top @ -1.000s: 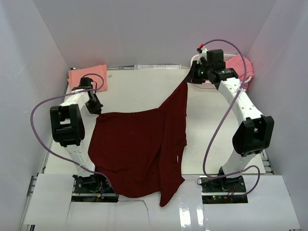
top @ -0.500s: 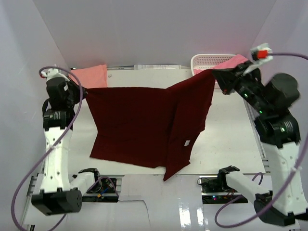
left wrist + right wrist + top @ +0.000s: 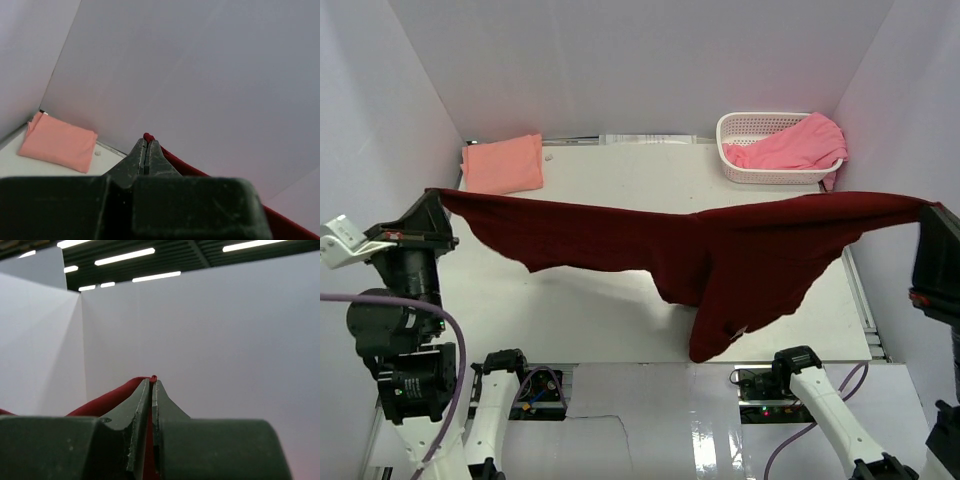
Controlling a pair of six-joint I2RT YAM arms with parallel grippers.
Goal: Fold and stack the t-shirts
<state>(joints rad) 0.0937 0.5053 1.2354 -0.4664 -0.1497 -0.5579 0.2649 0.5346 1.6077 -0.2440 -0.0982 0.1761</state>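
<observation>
The dark maroon t-shirt [image 3: 720, 250] hangs stretched in the air across the whole table, sagging in the middle. My left gripper [image 3: 435, 195] is shut on its left end, raised high at the left side. In the left wrist view a red fold [image 3: 148, 136] pokes out between the tips of the left gripper [image 3: 145, 142]. My right gripper [image 3: 926, 207] is shut on the shirt's right end, high at the right edge. The right wrist view shows maroon cloth [image 3: 107, 397] pinched in the right gripper [image 3: 152, 382]. A folded salmon-peach t-shirt [image 3: 502, 164] lies at the back left. The pink t-shirt [image 3: 790, 147] fills the basket.
A white lattice basket [image 3: 740, 125] stands at the back right of the table. White walls enclose the table on the left, back and right. A white strip [image 3: 645, 139] lies along the back edge. The arm bases [image 3: 515, 375] sit at the near edge.
Both arms have lifted and swung outward, pulling the maroon t-shirt off the table and stretching it wide in the air. The basket with the pink shirt is now uncovered.
</observation>
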